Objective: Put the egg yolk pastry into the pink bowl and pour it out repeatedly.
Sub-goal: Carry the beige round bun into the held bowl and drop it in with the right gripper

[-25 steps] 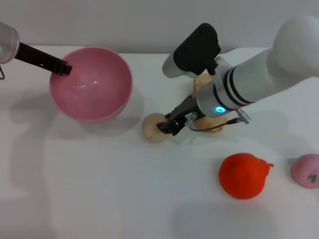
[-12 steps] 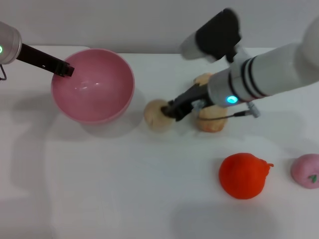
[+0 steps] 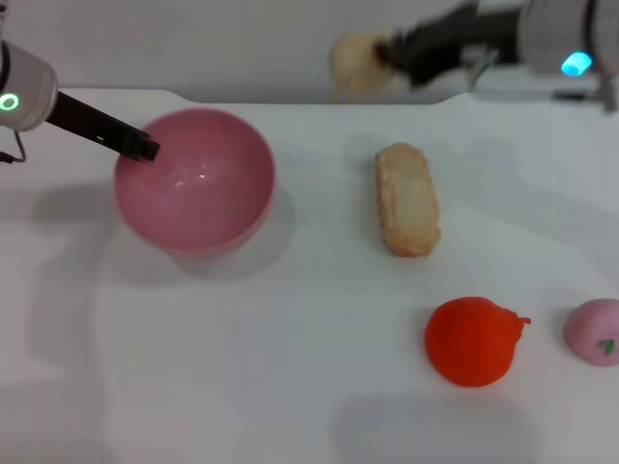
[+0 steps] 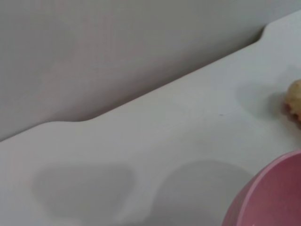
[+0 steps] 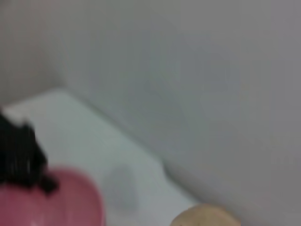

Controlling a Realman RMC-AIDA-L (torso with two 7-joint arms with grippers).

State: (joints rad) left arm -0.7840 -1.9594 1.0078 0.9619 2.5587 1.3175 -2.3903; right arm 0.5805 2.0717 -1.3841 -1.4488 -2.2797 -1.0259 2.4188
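The white table [image 3: 290,387] carries the pink bowl [image 3: 193,184], upright, with the left gripper [image 3: 145,148] at the bowl's rim on the robot's left side; its jaws grip the rim. Beside the bowl, toward the right arm, lies the long crusty bread [image 3: 406,198], and nearer the robot sit the orange fruit [image 3: 472,340] and the small pink fruit [image 3: 595,331]. The right gripper [image 3: 387,56] hangs high above the table's far edge, its jaws closed on the egg yolk pastry [image 3: 353,60], which is lifted clear of the table, well apart from the bowl.
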